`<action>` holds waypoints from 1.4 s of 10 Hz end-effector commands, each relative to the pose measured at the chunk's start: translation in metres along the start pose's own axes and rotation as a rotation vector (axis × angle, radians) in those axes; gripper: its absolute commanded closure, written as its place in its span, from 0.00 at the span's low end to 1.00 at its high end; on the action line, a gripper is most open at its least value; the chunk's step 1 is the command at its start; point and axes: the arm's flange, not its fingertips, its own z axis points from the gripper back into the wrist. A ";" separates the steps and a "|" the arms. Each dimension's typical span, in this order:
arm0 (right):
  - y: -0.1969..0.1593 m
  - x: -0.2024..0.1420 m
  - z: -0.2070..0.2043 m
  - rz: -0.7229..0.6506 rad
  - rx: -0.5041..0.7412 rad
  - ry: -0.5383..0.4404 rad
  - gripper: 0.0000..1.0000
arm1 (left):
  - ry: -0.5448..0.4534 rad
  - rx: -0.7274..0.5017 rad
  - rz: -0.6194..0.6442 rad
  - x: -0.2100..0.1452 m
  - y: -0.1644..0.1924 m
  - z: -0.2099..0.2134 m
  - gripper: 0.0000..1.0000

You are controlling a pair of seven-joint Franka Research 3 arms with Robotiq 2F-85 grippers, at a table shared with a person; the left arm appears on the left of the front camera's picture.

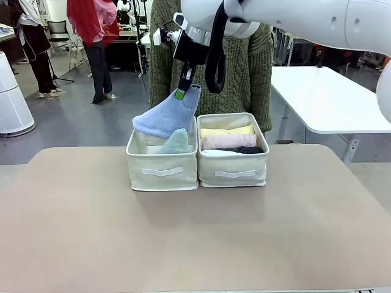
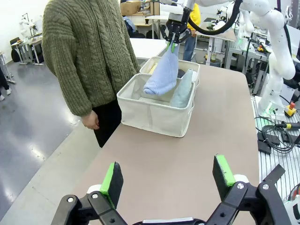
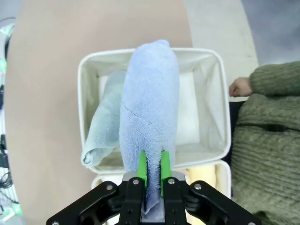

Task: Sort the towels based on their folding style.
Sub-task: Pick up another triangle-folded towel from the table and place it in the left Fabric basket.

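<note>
Towels are sitting in two cream fabric bins that are standing side by side, touching, near the far edge of the bench (image 1: 183,244). The light blue towel (image 1: 168,116) is hanging from the right pincer (image 1: 181,93), which is clamping one corner of it between its green pads, jaws pressed together on the cloth. The towel's lower end is drooping over the left bin (image 1: 162,172), and from the right wrist view it is hanging above that bin's opening. The mint green towel (image 1: 176,143) is leaning inside the same bin, against the front wall. In the right bin, rolled towels are lying in a row: the yellow towel (image 1: 227,131) farthest back, then the pink towel (image 1: 230,141), then the dark grey towel (image 1: 247,149), with a white towel (image 1: 212,152) just showing at the front. The left pincer (image 2: 168,176) is hovering over bare bench with its jaws spread wide, gripping nothing. A person in a green knitted sweater (image 1: 244,67) is standing behind the bins.
</note>
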 end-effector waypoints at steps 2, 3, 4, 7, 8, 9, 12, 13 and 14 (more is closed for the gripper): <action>-0.013 0.007 -0.014 0.030 0.042 0.007 0.87 | 0.009 0.003 -0.001 0.000 -0.002 0.001 0.00; -0.015 0.009 -0.018 0.040 0.049 0.025 0.87 | 0.009 0.003 -0.001 0.000 -0.002 0.001 0.00; -0.013 0.010 -0.026 0.056 0.068 0.049 0.87 | 0.009 0.003 -0.001 0.000 -0.002 0.001 0.00; -0.014 0.009 -0.046 0.105 0.129 0.160 0.87 | 0.009 0.003 -0.001 0.000 -0.002 0.001 0.00; -0.014 0.009 -0.047 0.106 0.130 0.162 0.87 | 0.009 0.003 -0.001 0.000 -0.002 0.001 0.00; -0.012 0.008 -0.048 0.116 0.141 0.173 0.87 | 0.009 0.003 -0.001 0.000 -0.002 0.001 0.00; -0.014 0.007 -0.053 0.130 0.163 0.178 0.87 | 0.009 0.003 -0.001 0.000 -0.002 0.001 0.00; -0.017 0.008 -0.057 0.121 0.165 0.170 0.87 | 0.009 0.003 -0.001 0.000 -0.002 0.001 0.00; -0.019 0.008 -0.062 0.110 0.164 0.146 0.87 | 0.009 0.003 -0.001 0.000 -0.002 0.001 0.00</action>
